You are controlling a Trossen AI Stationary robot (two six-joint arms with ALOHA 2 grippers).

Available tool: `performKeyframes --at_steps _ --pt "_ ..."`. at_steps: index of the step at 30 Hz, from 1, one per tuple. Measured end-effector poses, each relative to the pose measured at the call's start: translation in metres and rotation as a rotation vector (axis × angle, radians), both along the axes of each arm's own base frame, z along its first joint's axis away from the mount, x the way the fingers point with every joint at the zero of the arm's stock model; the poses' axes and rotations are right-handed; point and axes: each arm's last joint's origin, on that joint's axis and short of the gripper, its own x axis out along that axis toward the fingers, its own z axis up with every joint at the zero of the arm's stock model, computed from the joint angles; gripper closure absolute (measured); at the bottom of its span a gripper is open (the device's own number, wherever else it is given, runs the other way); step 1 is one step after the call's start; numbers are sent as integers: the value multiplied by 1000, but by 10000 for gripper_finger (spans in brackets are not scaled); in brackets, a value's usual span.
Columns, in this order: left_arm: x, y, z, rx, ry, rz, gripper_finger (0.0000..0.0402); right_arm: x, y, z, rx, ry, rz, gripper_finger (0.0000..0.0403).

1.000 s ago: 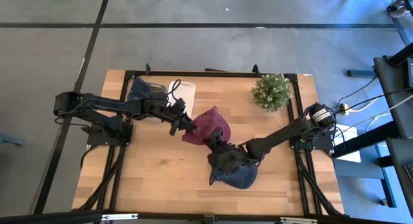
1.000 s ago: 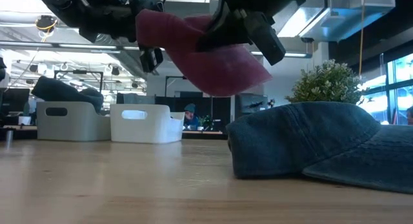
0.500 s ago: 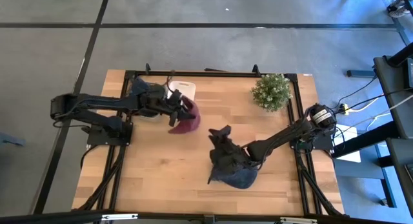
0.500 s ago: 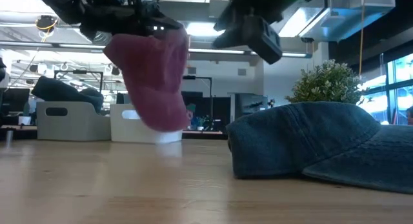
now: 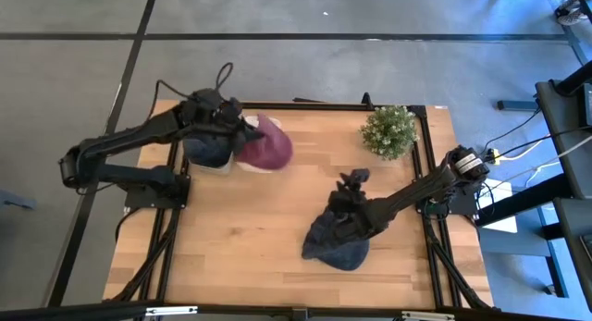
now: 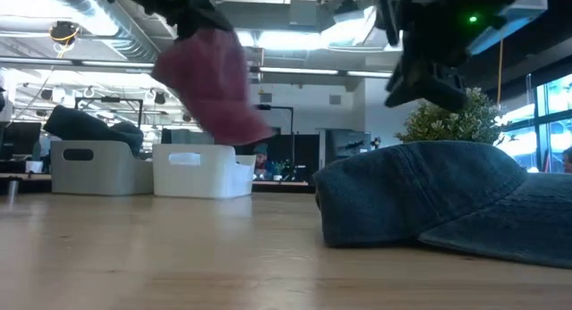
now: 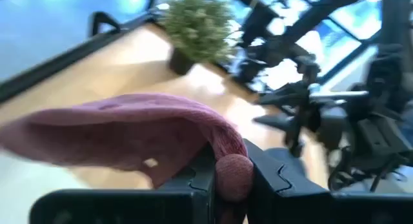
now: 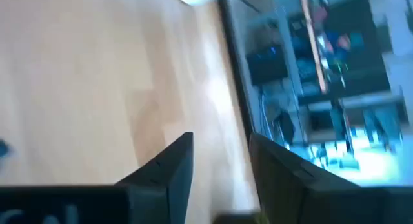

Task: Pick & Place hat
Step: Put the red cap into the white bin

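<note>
A maroon hat (image 5: 269, 146) hangs in the air over the table's far left, and my left gripper (image 5: 247, 136) is shut on it. In the low view the hat (image 6: 214, 87) droops above a white bin (image 6: 201, 171). A dark blue cap (image 5: 339, 242) lies flat on the table toward the near right. My right gripper (image 5: 352, 185) stands open just beyond the cap's far side, above the table, with nothing between its fingers (image 8: 169, 166). My left gripper pinches a bunched fold of the maroon hat (image 7: 233, 174) between its two fingers. The fingers come at it from the table's left, about level. The hat is lifted clear and spreads out beyond the fingertips, its free part drooping.
Two white bins (image 6: 98, 163) stand at the far left; a dark hat (image 5: 205, 151) lies in one. A small potted plant (image 5: 388, 129) stands at the far right. Bare wood lies between the bins and the blue cap.
My right gripper has let go of the maroon hat and drawn back toward the table's right. My left gripper has carried the hat from the table's middle toward the far left, up over the bins; the hat swung and now hangs from that gripper alone.
</note>
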Motion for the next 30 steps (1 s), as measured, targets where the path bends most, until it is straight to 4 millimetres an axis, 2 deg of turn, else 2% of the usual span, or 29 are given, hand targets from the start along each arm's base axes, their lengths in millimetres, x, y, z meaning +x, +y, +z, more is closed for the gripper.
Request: performKeyframes --at_steps 4,10,18,23,27,30 --pt "-8 15 3 19 43 108 359 -9 -2 1 4 -50 -73 257" --pt "-13 28 -7 -4 122 169 359 -4 0 1 26 -99 -72 257" --pt "5 45 -34 -45 247 189 354 -4 0 1 32 -112 -73 257" --pt "16 57 -53 -61 337 281 355 -3 0 1 33 -113 -73 257" --pt "18 61 -60 -52 379 339 344 -3 0 1 33 -113 -73 257" --pt "18 61 -60 -26 384 321 335 -3 0 1 33 -113 -73 257"
